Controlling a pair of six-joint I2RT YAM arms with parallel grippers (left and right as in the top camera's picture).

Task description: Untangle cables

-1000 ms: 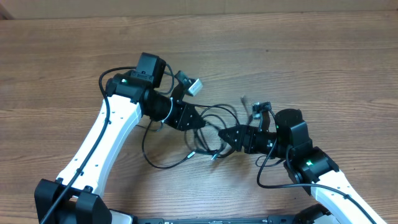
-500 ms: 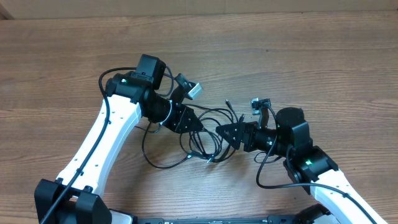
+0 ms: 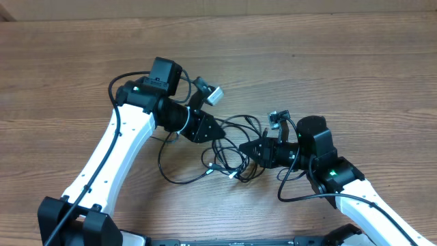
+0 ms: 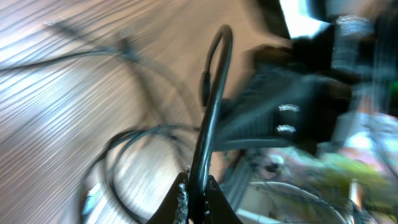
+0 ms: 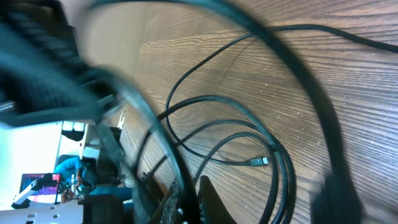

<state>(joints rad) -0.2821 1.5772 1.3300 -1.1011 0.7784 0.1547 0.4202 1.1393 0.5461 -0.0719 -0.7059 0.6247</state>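
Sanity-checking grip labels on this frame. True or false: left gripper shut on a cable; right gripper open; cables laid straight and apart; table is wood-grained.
1. The left gripper is shut on a cable: true.
2. The right gripper is open: false. It is shut, and a cable runs into its jaws.
3. The cables lie straight and apart: false. They loop over each other between the two grippers.
4. The table is wood-grained: true.

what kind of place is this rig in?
Probably a lab or workshop bench: a wood-grain tabletop, two white-and-black robot arms, and a tangle of thin black cables between them.
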